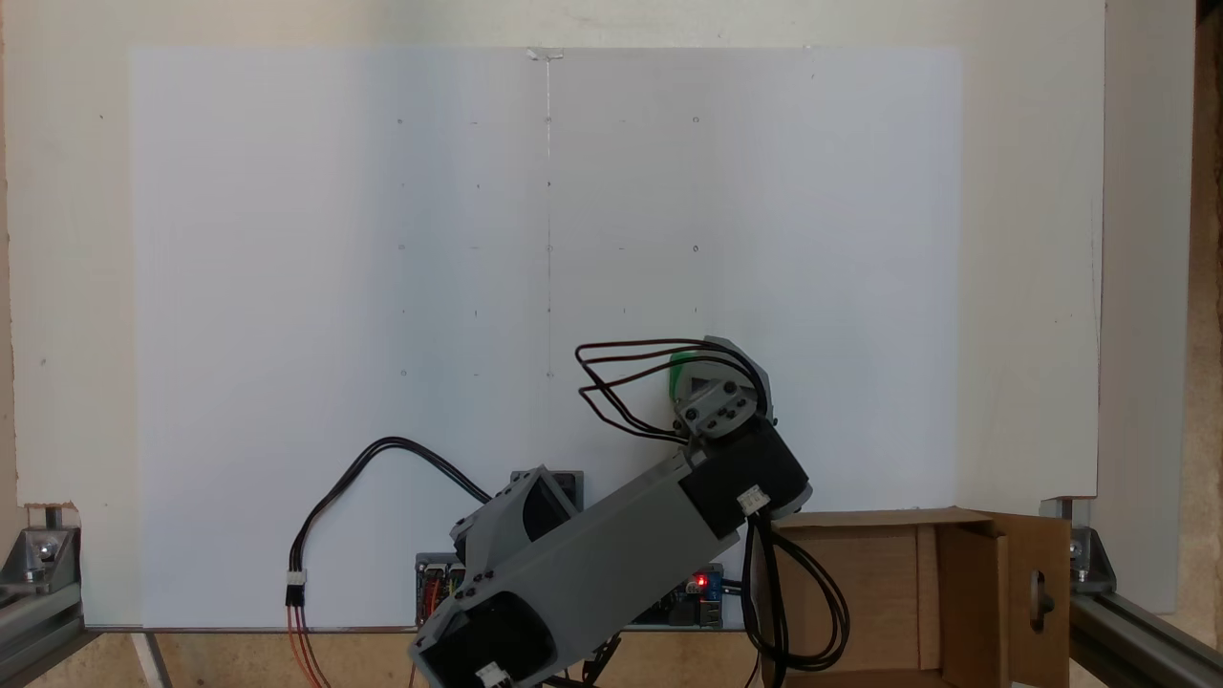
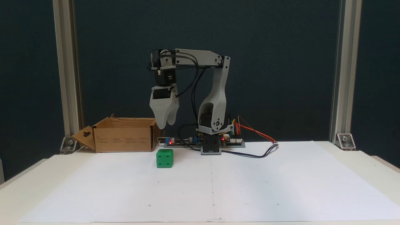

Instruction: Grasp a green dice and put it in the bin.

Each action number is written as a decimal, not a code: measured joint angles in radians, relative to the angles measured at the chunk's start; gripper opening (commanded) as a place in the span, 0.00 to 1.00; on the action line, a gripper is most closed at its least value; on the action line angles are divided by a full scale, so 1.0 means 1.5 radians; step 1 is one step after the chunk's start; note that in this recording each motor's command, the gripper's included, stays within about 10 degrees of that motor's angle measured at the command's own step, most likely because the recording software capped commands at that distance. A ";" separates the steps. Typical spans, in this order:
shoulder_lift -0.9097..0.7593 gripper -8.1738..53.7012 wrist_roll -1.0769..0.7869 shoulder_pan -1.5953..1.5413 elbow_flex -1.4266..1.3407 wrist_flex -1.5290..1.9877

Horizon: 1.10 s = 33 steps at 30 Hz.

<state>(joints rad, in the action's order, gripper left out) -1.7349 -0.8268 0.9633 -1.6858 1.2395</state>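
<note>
Fixed view from above: arm reaching out over the white paper sheet [image 1: 287, 287], wrist housing and looped black cables [image 1: 621, 382] covering most of the green dice [image 1: 680, 375], a sliver of green visible at the housing's left edge. Bin [image 1: 860, 592] at the sheet's near corner, to the right of the arm's base in this view, flaps open, one flap with a cut-out hole. Jaw state not readable here, fingers hidden beneath the wrist.

Fixed view from the front: gripper [image 2: 164, 123] pointing straight down, hanging well above the green dice [image 2: 164, 158], tips nearly together, jaws narrow and holding nothing. Dice resting flat on the paper, in front of the bin's [image 2: 125, 137] right-hand corner, apart from it. Bin behind and to the left of the dice in this view.

Step in hand, judged: approach before the grasp. Advisable: wider opening before descent, enough to straddle the cube; centring over the dice, with jaws square to two opposite faces; a vertical drop, closure low on the cube's sides, away from the rounded corners.
</note>
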 measured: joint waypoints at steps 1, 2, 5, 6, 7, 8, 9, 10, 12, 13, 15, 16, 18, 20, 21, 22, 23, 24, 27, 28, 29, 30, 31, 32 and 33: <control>0.006 0.89 0.000 0.001 0.000 -0.001; 0.013 0.89 0.000 0.002 0.000 -0.001; 0.024 0.89 0.000 0.002 -0.001 -0.001; 0.022 0.89 0.000 0.001 0.000 -0.001; 0.022 0.89 0.000 0.001 0.000 -0.001; 0.024 0.89 0.000 0.001 -0.001 -0.001; 0.024 0.89 0.000 0.000 0.000 -0.001; 0.024 0.89 0.000 0.000 0.000 -0.001; 0.024 0.89 0.000 -0.003 -0.003 -0.007; 0.025 0.89 0.000 -0.004 -0.009 -0.015; 0.026 0.89 0.000 -0.005 -0.028 -0.031; 0.026 0.89 0.000 -0.005 -0.030 -0.038; 0.025 0.89 0.000 -0.005 -0.049 -0.047; 0.026 0.89 -0.001 -0.005 -0.071 -0.062; 0.026 0.89 0.000 -0.005 -0.072 -0.073; 0.026 0.89 -0.001 -0.005 -0.074 -0.086; 0.027 0.89 0.000 -0.005 -0.080 -0.100; 0.027 0.89 0.001 -0.005 -0.088 -0.109; 0.027 0.89 0.002 -0.005 -0.092 -0.129; 0.027 0.89 0.002 -0.006 -0.094 -0.130; 0.027 0.89 0.002 -0.006 -0.099 -0.130; 0.028 0.89 0.002 -0.007 -0.106 -0.131; 0.028 0.89 0.002 -0.006 -0.114 -0.130; 0.028 0.89 0.002 -0.007 -0.118 -0.131; 0.028 0.89 0.002 -0.007 -0.122 -0.132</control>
<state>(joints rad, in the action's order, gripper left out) -1.6935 -0.8237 0.9526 -1.8684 1.0416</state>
